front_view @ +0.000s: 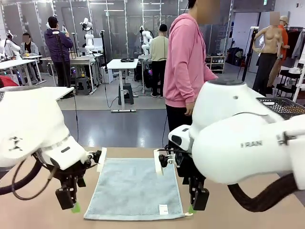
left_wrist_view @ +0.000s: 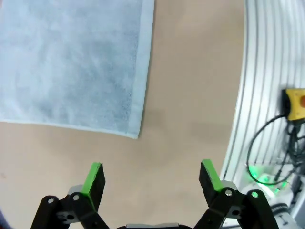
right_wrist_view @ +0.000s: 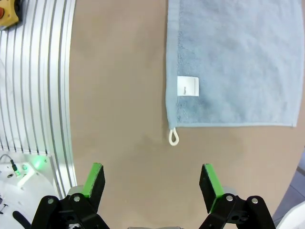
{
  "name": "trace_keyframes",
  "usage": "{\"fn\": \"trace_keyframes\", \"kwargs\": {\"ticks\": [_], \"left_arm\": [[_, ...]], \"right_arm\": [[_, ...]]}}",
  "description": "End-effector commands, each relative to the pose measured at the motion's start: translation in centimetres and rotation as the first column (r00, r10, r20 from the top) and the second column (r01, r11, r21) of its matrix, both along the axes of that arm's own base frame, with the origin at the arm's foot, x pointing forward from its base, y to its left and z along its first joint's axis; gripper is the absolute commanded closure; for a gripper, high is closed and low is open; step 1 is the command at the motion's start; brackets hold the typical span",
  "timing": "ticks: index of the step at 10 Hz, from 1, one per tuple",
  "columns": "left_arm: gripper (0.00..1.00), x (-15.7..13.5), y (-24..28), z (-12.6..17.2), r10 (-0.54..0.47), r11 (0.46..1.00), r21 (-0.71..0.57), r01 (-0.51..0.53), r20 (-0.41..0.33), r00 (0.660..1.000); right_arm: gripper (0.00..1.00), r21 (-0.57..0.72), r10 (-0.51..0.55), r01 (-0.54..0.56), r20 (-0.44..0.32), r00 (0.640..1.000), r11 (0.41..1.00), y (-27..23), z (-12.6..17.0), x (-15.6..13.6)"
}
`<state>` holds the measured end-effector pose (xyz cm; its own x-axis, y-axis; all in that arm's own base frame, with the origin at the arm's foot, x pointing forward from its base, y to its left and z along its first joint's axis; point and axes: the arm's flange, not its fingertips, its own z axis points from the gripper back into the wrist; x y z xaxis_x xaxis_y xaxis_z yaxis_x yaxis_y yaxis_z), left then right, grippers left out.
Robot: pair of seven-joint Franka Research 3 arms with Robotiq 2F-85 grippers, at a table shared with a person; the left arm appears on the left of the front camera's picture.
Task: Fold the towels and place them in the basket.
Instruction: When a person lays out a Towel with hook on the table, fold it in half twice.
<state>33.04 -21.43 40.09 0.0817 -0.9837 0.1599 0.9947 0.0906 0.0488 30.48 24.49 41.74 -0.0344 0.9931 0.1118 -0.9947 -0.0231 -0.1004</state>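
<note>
A: What is taking up most of the scene?

B: The flat tan tabletop (front_view: 38, 214) is stretching across it, and a person in a pink hooded top (front_view: 186, 62) is standing at its far side.

A: And where is the towel lying?

B: The light blue rectangular terry towel (front_view: 133, 188) is lying spread flat on the middle of the table, between the two arms. No fold is showing in it.

A: The basket?

B: The dark grey lattice-mesh basket (front_view: 286, 106) is sitting off to the right, behind the right arm and well apart from the towel. I cannot tell what it is standing on.

A: What are the grippers doing?

B: The left gripper (front_view: 71, 205) is hanging just beside the towel's near left corner. In its wrist view the left gripper (left_wrist_view: 152, 167) is spreading its green pads wide over bare table, with the towel (left_wrist_view: 71, 62) ahead and untouched. The right gripper (front_view: 195, 205) is hanging by the near right corner. It is also gaping wide and gripping nothing (right_wrist_view: 151, 168).

A: Any small details?

B: A small white label (right_wrist_view: 188, 86) is lying on the towel near that right corner. A tiny white hanging loop (right_wrist_view: 174, 137) is sticking out from the corner onto the table, ahead of the right fingers and apart from them.
</note>
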Motion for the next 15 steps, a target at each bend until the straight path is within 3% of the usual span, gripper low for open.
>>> {"fn": "trace_keyframes", "kwargs": {"ticks": [1,3,5,8,15], "left_arm": [[0.00,1.6,-0.4,-2.2,-0.050,0.998,-0.031,0.050,0.001,0.999],[0.00,2.5,-1.0,-4.6,-0.072,0.997,-0.035,0.071,-0.032,0.997],[0.00,3.3,-0.8,-5.3,-0.067,0.997,-0.026,0.067,-0.010,0.998],[0.00,4.2,-1.4,-7.1,-0.060,0.998,0.004,0.060,-0.033,0.998],[0.00,5.4,-1.8,-9.3,-0.061,0.998,0.014,0.062,-0.095,0.994]], "right_arm": [[0.00,0.027,0.045,-0.045,-0.022,0.999,0.999,0.5,-2.3,1.1],[0.00,0.023,0.056,-0.055,-0.025,0.998,0.998,0.6,-3.7,1.8],[0.00,0.002,0.082,-0.082,-0.027,0.996,0.997,0.8,-5.3,2.8],[0.00,-0.003,0.117,-0.117,-0.031,0.993,0.993,1.1,-7.2,4.0],[0.00,0.006,0.085,-0.085,-0.087,0.993,0.996,1.8,-10.6,6.6]]}}
